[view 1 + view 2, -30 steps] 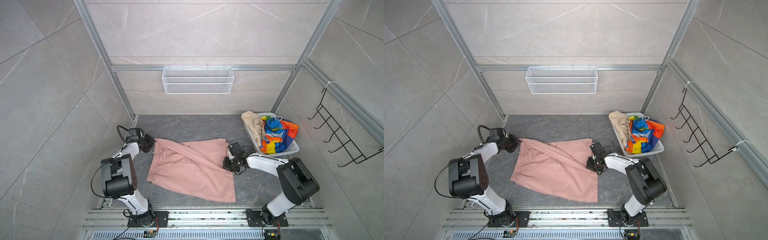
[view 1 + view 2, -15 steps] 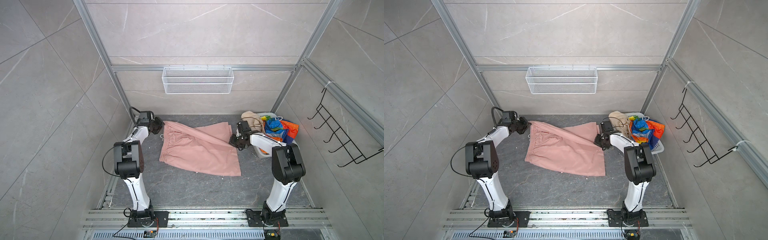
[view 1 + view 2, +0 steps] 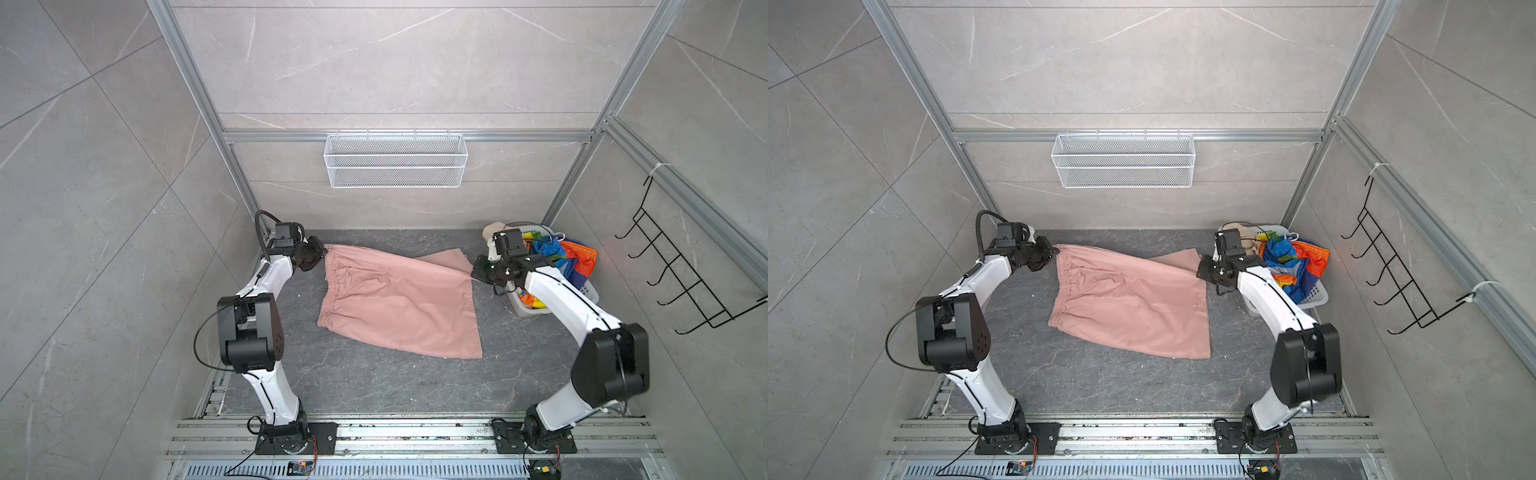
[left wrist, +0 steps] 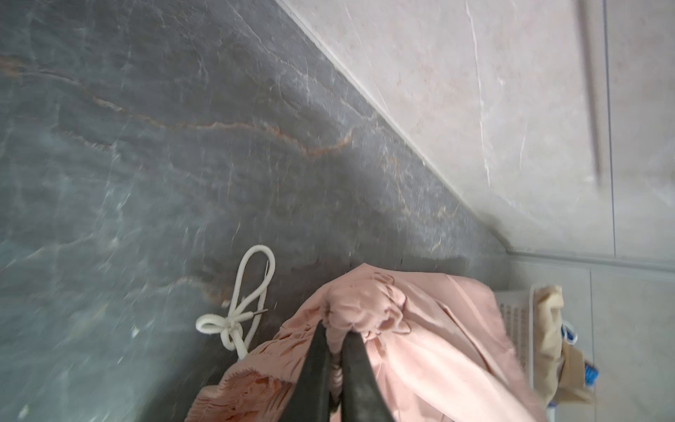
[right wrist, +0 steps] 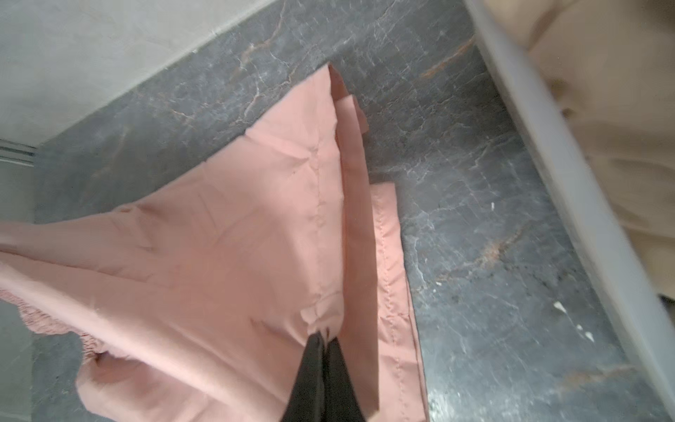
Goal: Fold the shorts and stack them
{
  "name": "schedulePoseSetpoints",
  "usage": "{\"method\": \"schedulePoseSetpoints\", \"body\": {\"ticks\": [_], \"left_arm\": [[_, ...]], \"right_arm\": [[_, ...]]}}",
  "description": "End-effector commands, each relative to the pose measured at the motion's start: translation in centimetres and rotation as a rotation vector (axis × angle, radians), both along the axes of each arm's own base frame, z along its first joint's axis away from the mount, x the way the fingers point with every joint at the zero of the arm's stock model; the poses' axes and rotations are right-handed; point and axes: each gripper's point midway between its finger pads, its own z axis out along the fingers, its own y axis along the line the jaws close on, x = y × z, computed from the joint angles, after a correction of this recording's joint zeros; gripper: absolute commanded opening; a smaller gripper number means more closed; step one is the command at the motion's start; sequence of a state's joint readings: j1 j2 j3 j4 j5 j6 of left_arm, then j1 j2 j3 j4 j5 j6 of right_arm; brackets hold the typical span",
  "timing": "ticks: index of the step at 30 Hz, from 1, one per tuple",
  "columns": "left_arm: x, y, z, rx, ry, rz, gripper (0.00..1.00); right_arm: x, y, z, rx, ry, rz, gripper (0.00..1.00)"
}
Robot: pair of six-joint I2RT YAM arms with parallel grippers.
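Note:
The salmon-pink shorts (image 3: 399, 307) (image 3: 1133, 307) lie spread on the dark floor, waistband to the left and leg hems to the right. My left gripper (image 3: 322, 254) (image 4: 336, 330) is shut on the far waistband corner, and pink fabric bunches between its fingers. The white drawstring (image 4: 241, 310) lies loose beside it. My right gripper (image 3: 473, 272) (image 5: 325, 334) is shut on the far hem, lifting a fold. The rainbow-striped shorts (image 3: 557, 253) (image 3: 1291, 257) and the beige shorts (image 3: 490, 230) (image 5: 602, 109) sit in the white basket (image 3: 590, 291).
The basket (image 3: 1316, 297) stands at the back right, just behind my right arm. A white wire basket (image 3: 395, 166) hangs on the back wall and a black hook rack (image 3: 681, 282) on the right wall. Bare floor lies in front of the pink shorts.
Both grippers have carried the pink shorts from the front middle toward the back wall. The shorts now lie flatter and wider, and both grips have held.

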State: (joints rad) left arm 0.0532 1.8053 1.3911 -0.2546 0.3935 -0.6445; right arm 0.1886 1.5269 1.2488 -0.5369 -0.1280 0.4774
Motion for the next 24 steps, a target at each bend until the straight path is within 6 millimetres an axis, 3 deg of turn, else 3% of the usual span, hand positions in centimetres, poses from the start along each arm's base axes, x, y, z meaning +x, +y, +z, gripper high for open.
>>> {"method": "schedulePoseSetpoints", "body": {"ticks": [1,3,5,10,11,12,15,18,24], "left_arm": [[-2.0,1.7,1.9,0.002,-0.034,0.063,0.27],[-3.4,1.6,1.2,-0.029,0.003,0.087,0.41],[-4.5,1.3,0.9,-0.071,0.050,0.100,0.47],[-6.8,-1.2,0.7,-0.299,0.167,0.112,0.56],[-7.1,-1.6,0.6,-0.345,0.185,0.127,0.71],[-7.3,-2.3,0.8,-0.387,0.193,0.136,0.97],[-6.6,-4.0,1.9,-0.434,0.183,0.130,0.99],[-4.3,-5.9,2.0,-0.486,0.216,0.102,0.99],[-0.5,-8.1,-0.8,-0.555,0.339,0.096,1.00]], "right_arm": [[-4.6,-0.3,-4.3,0.009,0.118,0.006,0.00],[-6.7,0.1,-7.1,0.014,0.176,0.016,0.00],[-8.1,0.5,-9.0,0.016,0.213,0.026,0.00],[-9.6,0.3,-11.0,0.002,0.238,0.026,0.00],[-9.6,0.2,-11.2,-0.002,0.240,0.026,0.00],[-9.6,0.2,-11.3,-0.005,0.241,0.028,0.00],[-9.5,0.2,-11.7,-0.009,0.239,0.033,0.00],[-9.2,0.4,-12.1,-0.007,0.241,0.042,0.00],[-9.1,0.0,-11.8,-0.031,0.225,0.039,0.00]]}}
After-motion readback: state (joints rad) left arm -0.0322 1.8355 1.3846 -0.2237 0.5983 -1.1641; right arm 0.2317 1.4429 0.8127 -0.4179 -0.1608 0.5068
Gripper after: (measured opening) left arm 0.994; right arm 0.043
